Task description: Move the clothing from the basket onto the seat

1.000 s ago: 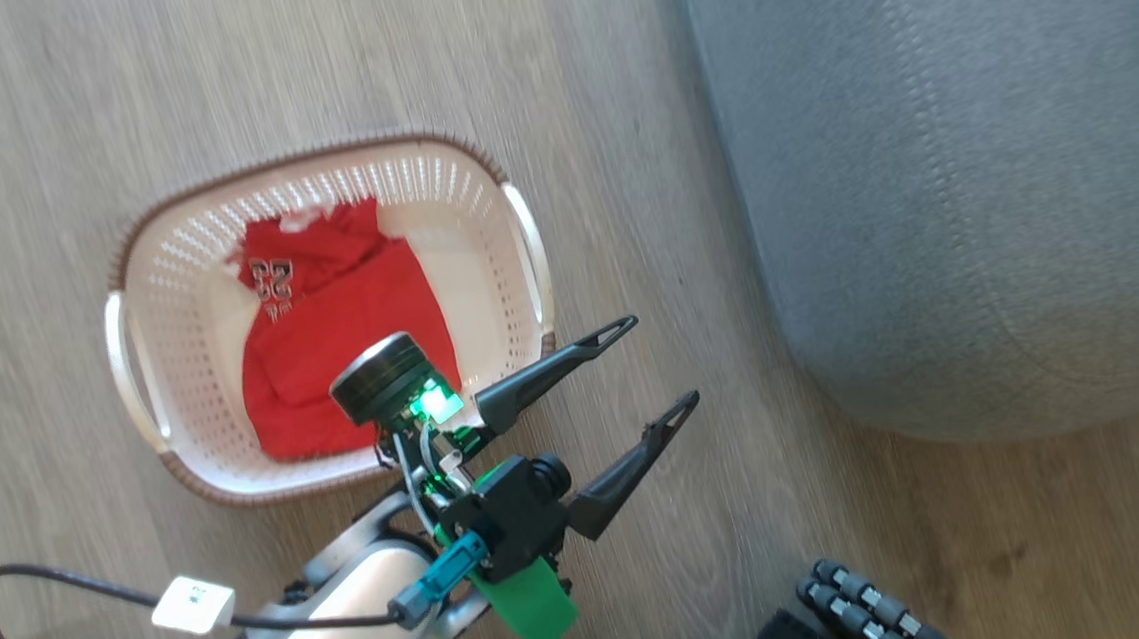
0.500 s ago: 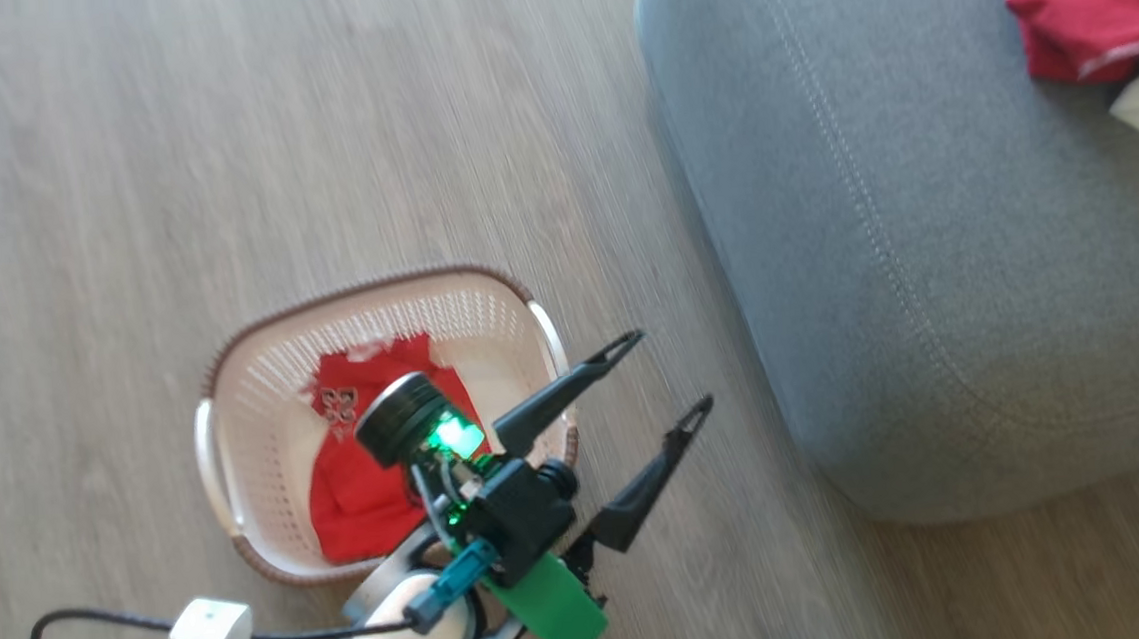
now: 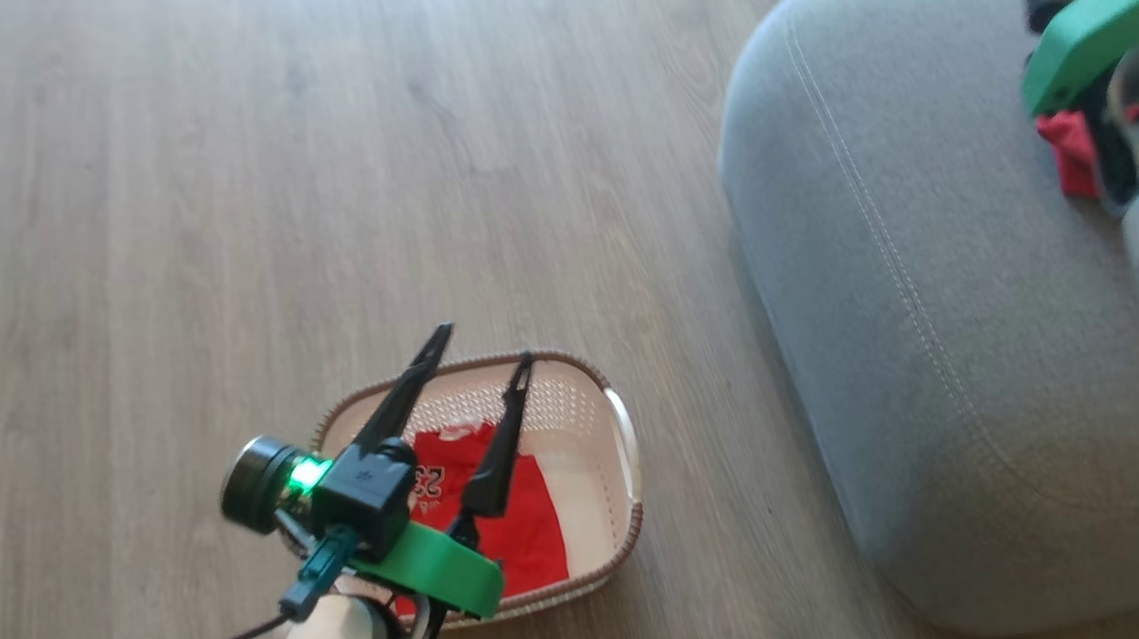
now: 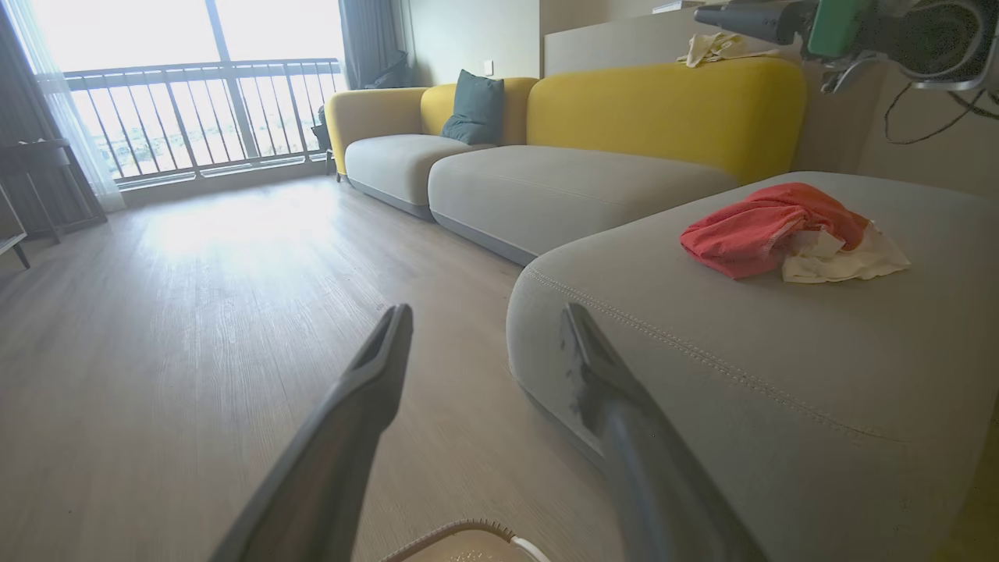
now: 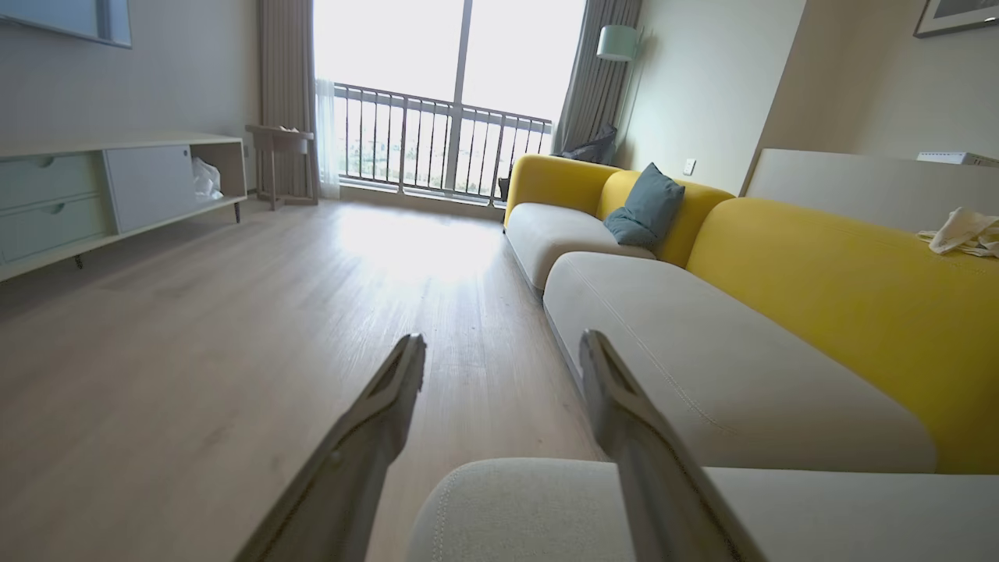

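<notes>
**A:** Progress check?

**B:** Partway, in my judgement. One red garment [image 4: 765,226] lies on the grey seat [image 3: 931,334], touching a cream cloth [image 4: 847,257]. In the head view that spot is at 2 o'clock. A second red garment with white numerals [image 3: 534,532] lies in the basket [image 3: 582,429], on the floor at 6 o'clock near the seat, and has not yet been moved.

**A:** Claws?

**B:** The left gripper [image 3: 486,343] has its fingers apart and empty. It hangs over the basket and points toward 12 o'clock. The right gripper [image 5: 503,343] also has its fingers apart with nothing between them, and it is over the seat.

**A:** Anything unclear?

**B:** The numerals sit partly behind the left fingers. I cannot tell whether more clothing lies under that garment. In the head view the right gripper's fingertips are cut off at the top edge, and its wrist hides most of the garment on the seat. The left wrist covers the basket's near rim.
</notes>
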Available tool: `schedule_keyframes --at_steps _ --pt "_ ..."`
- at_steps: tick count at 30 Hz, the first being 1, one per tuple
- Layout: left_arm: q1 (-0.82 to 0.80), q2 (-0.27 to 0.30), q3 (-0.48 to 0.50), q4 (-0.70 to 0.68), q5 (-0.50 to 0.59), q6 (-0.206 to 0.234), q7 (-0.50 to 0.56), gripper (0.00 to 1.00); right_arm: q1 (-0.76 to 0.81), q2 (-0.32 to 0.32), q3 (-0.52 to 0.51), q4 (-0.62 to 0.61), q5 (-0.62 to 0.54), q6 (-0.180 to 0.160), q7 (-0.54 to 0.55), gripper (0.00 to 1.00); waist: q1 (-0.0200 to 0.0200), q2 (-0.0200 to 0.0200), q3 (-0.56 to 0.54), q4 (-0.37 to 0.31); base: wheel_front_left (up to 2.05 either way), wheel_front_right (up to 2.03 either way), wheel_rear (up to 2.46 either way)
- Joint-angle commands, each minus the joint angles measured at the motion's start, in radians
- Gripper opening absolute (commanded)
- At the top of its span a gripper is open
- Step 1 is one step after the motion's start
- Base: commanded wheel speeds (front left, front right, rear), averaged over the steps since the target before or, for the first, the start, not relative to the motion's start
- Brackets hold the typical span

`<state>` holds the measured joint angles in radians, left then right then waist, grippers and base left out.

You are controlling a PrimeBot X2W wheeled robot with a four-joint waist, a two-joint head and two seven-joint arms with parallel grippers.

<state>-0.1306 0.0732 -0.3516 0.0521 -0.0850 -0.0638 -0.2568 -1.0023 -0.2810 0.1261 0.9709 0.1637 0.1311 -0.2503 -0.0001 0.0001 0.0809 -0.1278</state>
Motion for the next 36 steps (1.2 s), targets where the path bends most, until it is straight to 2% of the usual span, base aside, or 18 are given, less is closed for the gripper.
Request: schedule_keyframes --at_steps 1,3,5,8,11,13,19,20,27,36 --pt "-0.019 -0.011 0.048 -0.029 0.007 0.014 -0.005 1.0 0.056 -0.02 0.05 -0.107 0.082 0.0 -0.011 1.0 0.0001 -0.0001 -0.03 0.028 0.0 0.0 0.0" --pt "-0.009 -0.016 0.076 -0.026 0.004 0.034 -0.005 1.0 0.174 -0.055 0.125 -0.293 0.258 0.0 -0.011 1.0 0.0001 -0.0001 -0.041 0.04 0.0 0.0 0.0" --pt "-0.004 -0.019 0.102 -0.024 0.002 0.056 -0.005 1.0 0.281 -0.129 0.191 -0.455 0.352 0.0 -0.011 1.0 0.0001 -0.0001 -0.045 0.053 0.0 0.0 0.0" --pt "0.0 -0.022 0.138 -0.026 -0.004 0.086 -0.005 1.0 0.408 -0.195 0.23 -0.633 0.399 0.0 -0.011 1.0 0.0001 -0.0001 -0.046 0.066 0.0 0.0 0.0" --pt "0.006 -0.022 0.163 -0.029 -0.009 0.113 -0.005 1.0 0.509 -0.194 0.214 -0.74 0.401 0.0 -0.011 1.0 0.0001 -0.0001 -0.046 0.076 0.0 0.0 0.0" --pt "0.011 -0.023 0.176 -0.03 -0.017 0.131 -0.005 1.0 0.57 -0.17 0.194 -0.788 0.38 0.0 -0.011 1.0 0.0001 -0.0001 -0.047 0.083 0.0 0.0 0.0" --pt "0.03 -0.023 0.189 -0.011 -0.029 0.165 -0.005 1.0 0.737 -0.056 0.119 -0.878 0.323 0.0 -0.011 1.0 0.0001 -0.0001 -0.05 0.106 0.0 0.0 0.0" --pt "0.03 -0.023 0.189 -0.011 -0.029 0.165 -0.005 1.0 0.737 -0.056 0.119 -0.878 0.323 0.0 -0.011 1.0 0.0001 -0.0001 -0.05 0.106 0.0 0.0 0.0" --pt "0.045 -0.023 0.186 0.04 -0.016 0.201 -0.005 1.0 0.893 0.059 0.042 -0.893 0.269 0.0 -0.011 1.0 0.0001 -0.0001 -0.039 0.122 0.0 0.0 0.0" --pt "0.071 -0.023 0.187 0.064 -0.023 0.249 -0.005 1.0 0.979 0.132 0.013 -0.863 0.206 0.0 -0.011 1.0 0.0001 -0.0001 -0.031 0.126 0.0 0.0 0.0"
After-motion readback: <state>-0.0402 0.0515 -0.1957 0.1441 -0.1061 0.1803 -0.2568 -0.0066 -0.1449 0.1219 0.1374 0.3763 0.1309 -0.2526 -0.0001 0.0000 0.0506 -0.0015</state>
